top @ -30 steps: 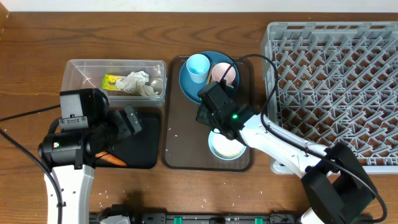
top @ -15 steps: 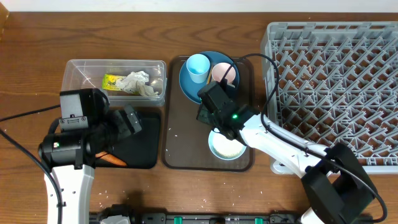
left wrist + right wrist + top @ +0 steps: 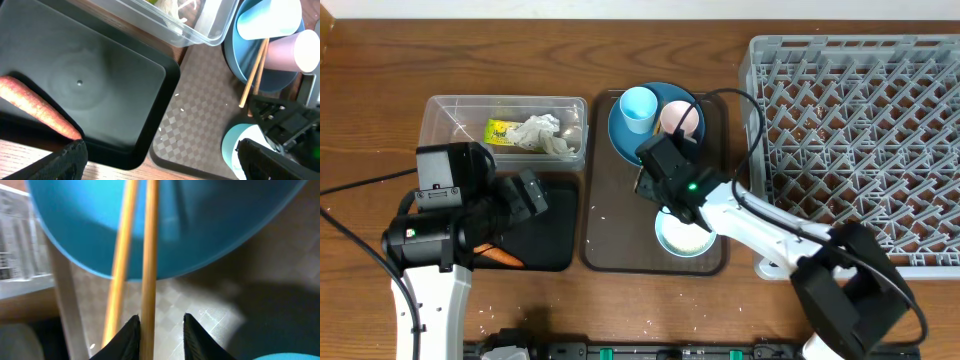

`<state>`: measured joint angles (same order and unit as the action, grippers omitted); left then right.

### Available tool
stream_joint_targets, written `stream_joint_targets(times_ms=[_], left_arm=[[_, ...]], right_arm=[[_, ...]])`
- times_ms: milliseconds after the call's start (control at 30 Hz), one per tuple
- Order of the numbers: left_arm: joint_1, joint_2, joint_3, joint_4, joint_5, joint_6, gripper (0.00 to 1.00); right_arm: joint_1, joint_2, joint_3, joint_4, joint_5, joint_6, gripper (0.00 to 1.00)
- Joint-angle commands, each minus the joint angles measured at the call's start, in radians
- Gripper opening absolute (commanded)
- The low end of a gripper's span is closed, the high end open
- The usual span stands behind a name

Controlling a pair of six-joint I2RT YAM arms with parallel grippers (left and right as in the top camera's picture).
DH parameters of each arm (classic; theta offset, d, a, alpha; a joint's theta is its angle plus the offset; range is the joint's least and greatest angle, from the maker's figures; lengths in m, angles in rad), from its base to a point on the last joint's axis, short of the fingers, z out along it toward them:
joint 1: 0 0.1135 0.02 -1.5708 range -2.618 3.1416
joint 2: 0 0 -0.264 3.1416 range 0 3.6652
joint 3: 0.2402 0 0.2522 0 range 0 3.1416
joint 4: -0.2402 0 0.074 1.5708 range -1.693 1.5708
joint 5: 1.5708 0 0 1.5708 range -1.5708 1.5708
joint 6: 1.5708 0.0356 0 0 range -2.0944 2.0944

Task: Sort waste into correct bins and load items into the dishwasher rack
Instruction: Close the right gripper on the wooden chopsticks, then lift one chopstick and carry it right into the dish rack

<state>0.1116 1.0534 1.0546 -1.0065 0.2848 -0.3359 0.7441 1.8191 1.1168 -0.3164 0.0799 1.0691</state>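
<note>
1 grey rack (image 3: 860, 130) on the counter (image 3: 370, 120), R of the brown tray (image 3: 610, 230); same spot as 0.5 s ago. R arm: elbow link has swung a bit toward the brown tray since then, wrist nudged up-left. It reaches in from that tray's lower-R corner, forearm over the white bowl (image 3: 682, 238) at the tray's near end. L arm unmoved, bent over the black tray (image 3: 555, 240) just L of the brown tray. L claw (image 3: 160, 160) spread wide, holding nothing. 1 clear tub (image 3: 450, 115) off the brown tray's upper-L corner, w/ 1 tissue (image 3: 542, 134) + 1 yellow-green wrapper (image 3: 500, 131) inside. 1 blue plate (image 3: 618, 128) at the brown tray's far end, carrying 1 light blue cup (image 3: 639, 107), 1 pink cup (image 3: 680, 120) and 2 chopsticks (image 3: 149, 255). R claw (image 3: 160, 332) spread, astride one stick past the plate rim; contact unclear. 1 carrot piece (image 3: 35, 105) in the black tray, at the side away from the brown tray. A few rice grains (image 3: 176, 96) on the brown tray.
</note>
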Motion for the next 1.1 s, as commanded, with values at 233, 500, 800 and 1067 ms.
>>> stream_joint_targets(times_ms=[233, 500, 800, 1067], left_arm=[[0.005, -0.008, 0.018, -0.001, -0.006, 0.006, 0.98], [0.005, -0.008, 0.018, -0.001, -0.006, 0.006, 0.98], [0.005, -0.008, 0.018, -0.001, -0.006, 0.006, 0.98], [0.005, -0.008, 0.018, -0.001, -0.006, 0.006, 0.98]], right_arm=[[0.008, 0.01, -0.008, 0.011, 0.017, 0.014, 0.2], [0.008, -0.007, -0.008, 0.011, 0.015, -0.035, 0.01], [0.009, -0.122, -0.008, -0.014, -0.009, -0.143, 0.01], [0.006, -0.274, -0.008, -0.072, -0.009, -0.259, 0.01]])
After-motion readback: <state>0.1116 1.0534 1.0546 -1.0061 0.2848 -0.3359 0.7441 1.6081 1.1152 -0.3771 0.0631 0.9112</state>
